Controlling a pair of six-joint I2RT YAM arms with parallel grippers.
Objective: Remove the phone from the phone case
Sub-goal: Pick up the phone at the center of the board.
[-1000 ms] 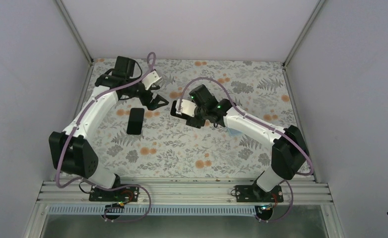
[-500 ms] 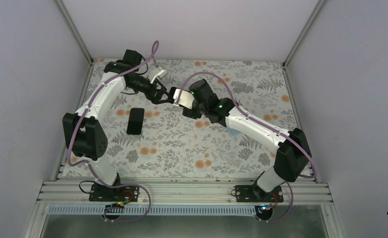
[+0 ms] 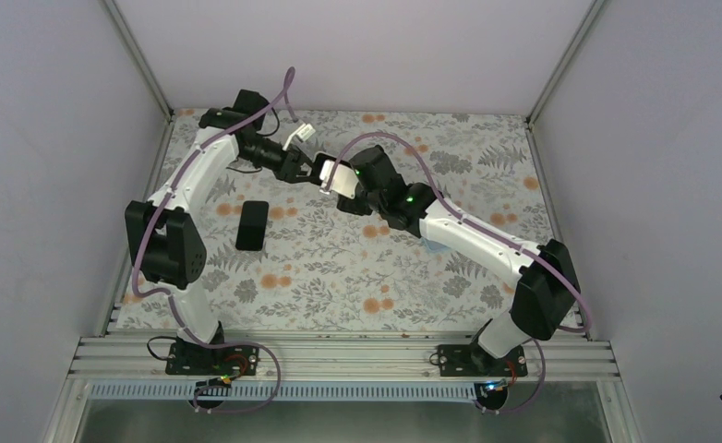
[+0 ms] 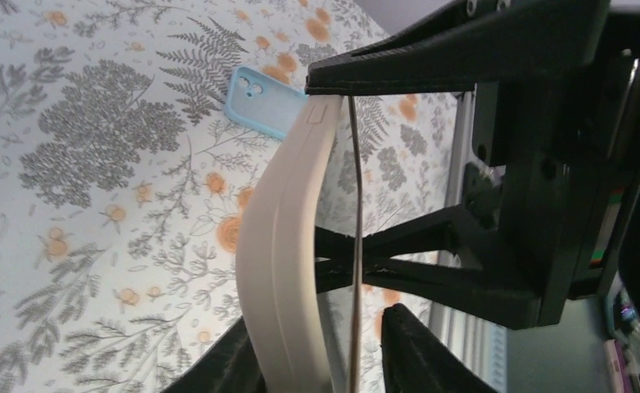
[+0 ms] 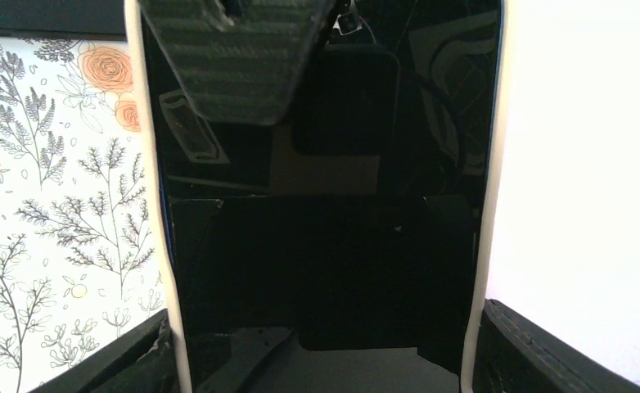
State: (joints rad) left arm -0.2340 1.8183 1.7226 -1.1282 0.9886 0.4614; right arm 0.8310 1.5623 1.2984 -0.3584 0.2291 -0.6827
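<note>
Held above the floral table (image 3: 339, 277), the phone (image 5: 325, 205), glossy black screen, pinkish-beige edge; right gripper (image 5: 325, 340) clamped on its long sides; left gripper (image 4: 325, 348) straddling one end, grip unclear; light-blue phone case (image 4: 263, 102) lying apart on the table

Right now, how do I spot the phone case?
On the flowered table, look partly under the right arm. The phone case lies flat there. It is the only light-blue thing; the black phone lies on the left side.
</note>
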